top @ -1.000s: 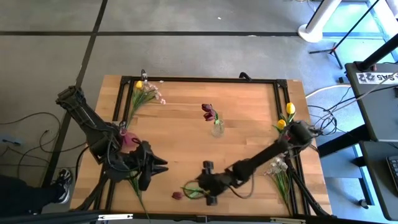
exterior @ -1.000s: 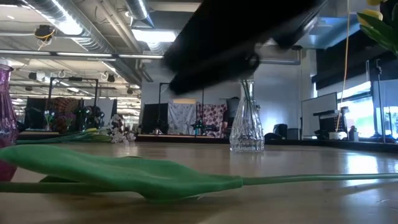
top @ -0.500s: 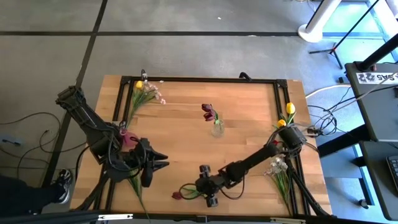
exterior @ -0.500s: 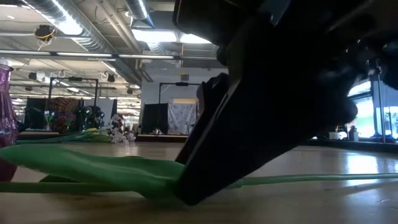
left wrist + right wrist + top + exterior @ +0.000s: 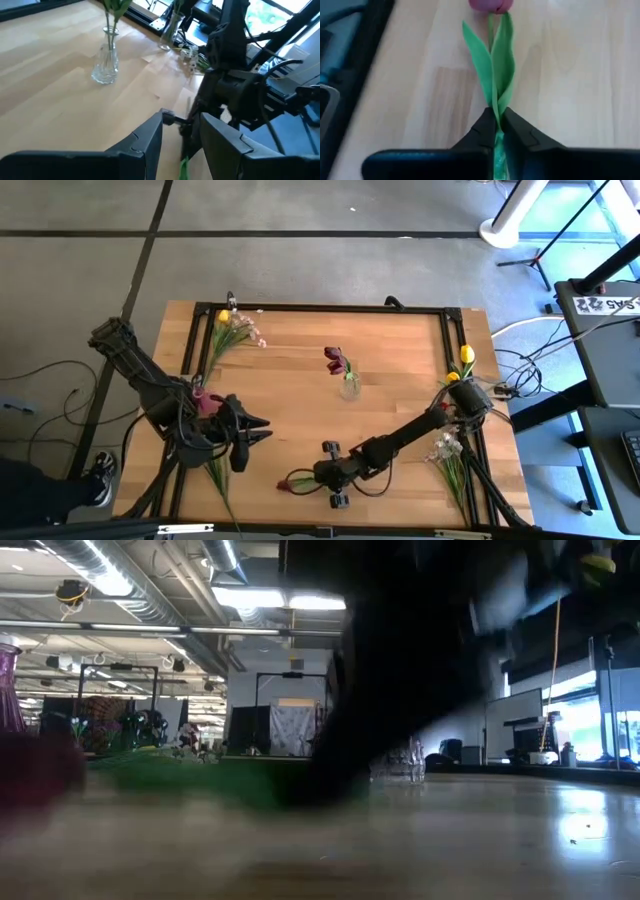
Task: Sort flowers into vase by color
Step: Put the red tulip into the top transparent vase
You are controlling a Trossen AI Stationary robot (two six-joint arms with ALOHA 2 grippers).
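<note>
A dark red tulip point(image 5: 284, 484) with green leaves lies near the table's front edge; its head point(image 5: 490, 4) points toward the table's left. My right gripper point(image 5: 308, 478) is shut on its stem, with the arm reaching in from the table's right. My left gripper point(image 5: 255, 432) hovers open at the left, beside a pink vase point(image 5: 205, 402), holding nothing. A clear glass vase point(image 5: 349, 387) at mid-table holds dark red tulips point(image 5: 334, 360). Yellow tulips point(image 5: 462, 365) stand at the right edge. In the low view the held flower point(image 5: 190, 780) is a blur. My right gripper pinches the tulip's stem where the leaves join it point(image 5: 496, 112), between its two fingertips point(image 5: 482, 131). The fingers come from the table's right, slanting down, and lie along the stem. The head and leaves stretch out beyond the fingertips, low over the wood.
A yellow tulip and white-pink sprigs point(image 5: 235, 330) lie at the far left corner. More white sprigs point(image 5: 448, 450) lie at the right edge under my right arm. A black frame point(image 5: 330, 308) rims the table. Bare wood lies between the glass vase and the front edge.
My right gripper has moved down onto the tulip, then shut on its stem. The tulip has shifted slightly toward the far edge and shows blurred, a little above where it lay.
</note>
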